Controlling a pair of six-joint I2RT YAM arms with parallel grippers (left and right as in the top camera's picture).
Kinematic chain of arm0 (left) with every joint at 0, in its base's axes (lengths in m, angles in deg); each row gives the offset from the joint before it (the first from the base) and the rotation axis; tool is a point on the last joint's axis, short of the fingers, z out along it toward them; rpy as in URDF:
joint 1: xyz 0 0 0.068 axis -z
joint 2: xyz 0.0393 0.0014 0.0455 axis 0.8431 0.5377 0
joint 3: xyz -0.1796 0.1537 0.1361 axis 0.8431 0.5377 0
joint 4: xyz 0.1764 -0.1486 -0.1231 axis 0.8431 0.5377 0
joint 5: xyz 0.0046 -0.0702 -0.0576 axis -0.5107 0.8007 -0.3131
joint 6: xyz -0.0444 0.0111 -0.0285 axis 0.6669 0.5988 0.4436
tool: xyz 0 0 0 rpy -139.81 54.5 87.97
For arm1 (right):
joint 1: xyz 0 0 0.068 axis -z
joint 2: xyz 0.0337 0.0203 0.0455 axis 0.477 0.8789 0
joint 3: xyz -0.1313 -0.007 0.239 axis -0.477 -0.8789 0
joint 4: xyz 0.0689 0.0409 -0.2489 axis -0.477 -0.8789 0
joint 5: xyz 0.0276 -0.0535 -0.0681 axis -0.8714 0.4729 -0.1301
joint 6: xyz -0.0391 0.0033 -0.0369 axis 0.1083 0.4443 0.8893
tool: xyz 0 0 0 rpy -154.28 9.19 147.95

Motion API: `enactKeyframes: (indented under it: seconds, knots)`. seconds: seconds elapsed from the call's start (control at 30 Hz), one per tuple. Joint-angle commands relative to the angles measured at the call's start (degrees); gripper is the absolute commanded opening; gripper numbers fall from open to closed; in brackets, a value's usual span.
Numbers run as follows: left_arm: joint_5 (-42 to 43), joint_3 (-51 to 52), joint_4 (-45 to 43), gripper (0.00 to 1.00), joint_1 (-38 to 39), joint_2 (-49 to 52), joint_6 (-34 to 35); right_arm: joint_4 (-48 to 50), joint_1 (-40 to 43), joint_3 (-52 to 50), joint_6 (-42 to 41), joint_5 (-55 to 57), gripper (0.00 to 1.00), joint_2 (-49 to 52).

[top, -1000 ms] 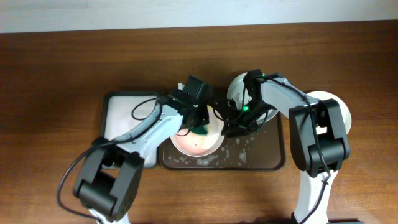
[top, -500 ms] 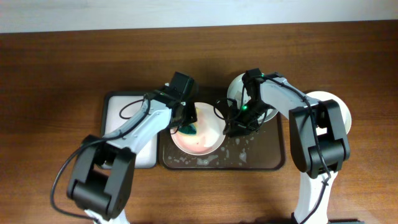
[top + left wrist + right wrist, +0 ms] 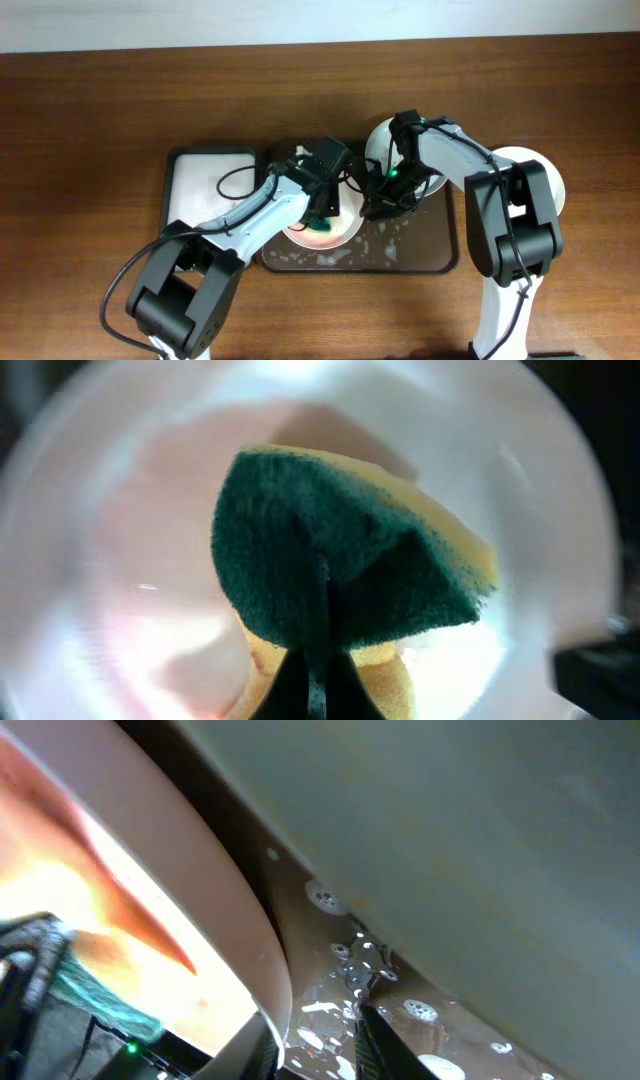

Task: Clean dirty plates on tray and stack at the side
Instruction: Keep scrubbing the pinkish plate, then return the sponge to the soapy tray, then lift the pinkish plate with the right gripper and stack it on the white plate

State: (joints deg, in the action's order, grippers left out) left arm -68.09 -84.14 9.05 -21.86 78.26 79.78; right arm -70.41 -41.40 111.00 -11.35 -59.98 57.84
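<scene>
A white plate (image 3: pixel 335 235) with a pink-red film lies on the left half of the dark brown tray (image 3: pixel 435 255). My left gripper (image 3: pixel 325 200) is shut on a green-and-yellow sponge (image 3: pixel 340 570), which is pressed onto this plate (image 3: pixel 100 560). My right gripper (image 3: pixel 378 208) stands at the plate's right rim (image 3: pixel 265 935), jaws apart. Its left finger (image 3: pixel 262 1055) lies against the rim and wet tray (image 3: pixel 330 970) shows between the fingers. A second plate (image 3: pixel 380 145) sits at the tray's back right. A third plate (image 3: pixel 550 170) rests on the table to the right.
A smaller white tray with a black rim (image 3: pixel 195 180) lies directly left of the brown one. The right arm crosses over the second plate, whose pale surface (image 3: pixel 450 840) fills the upper right of the right wrist view. Soapy drops (image 3: pixel 385 245) dot the brown tray's front.
The left gripper carried the sponge to the plate's left side, then back right toward its middle. The right arm has stayed at the rim.
</scene>
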Motion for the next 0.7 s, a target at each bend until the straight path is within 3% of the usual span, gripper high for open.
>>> enactKeyframes:
  seconds: [0.0,0.13,0.2,0.37,0.43,0.5,0.67]
  knots:
    - [-11.30,0.22,0.44,0.00,-0.15,0.33,0.13,0.07,0.13,-0.61,-0.24,6.60,0.24,0.26]
    - [-7.32,-3.82,5.49,0.00,-0.87,-8.81,-3.39,1.01,0.13,-0.61,-0.22,6.56,0.25,0.28]
    - [-7.13,-3.82,9.90,0.00,-5.05,-14.43,-3.34,3.37,0.13,-0.59,1.49,5.75,0.27,0.26]
    - [-6.64,-3.74,14.73,0.00,-19.54,-15.32,-3.82,9.86,-2.54,-0.61,3.43,8.04,0.25,0.28]
    - [3.21,-3.41,13.75,0.00,-25.73,-13.09,-17.81,9.75,-5.57,-0.61,2.34,13.81,0.12,0.33]
    - [3.23,-1.57,13.16,0.00,-28.59,-10.36,-18.16,9.42,-6.40,-0.61,2.34,14.10,0.04,0.33]
    - [3.89,-0.57,10.54,0.00,-30.51,-1.46,-25.86,5.99,-6.56,2.43,2.38,19.06,0.04,-3.26]
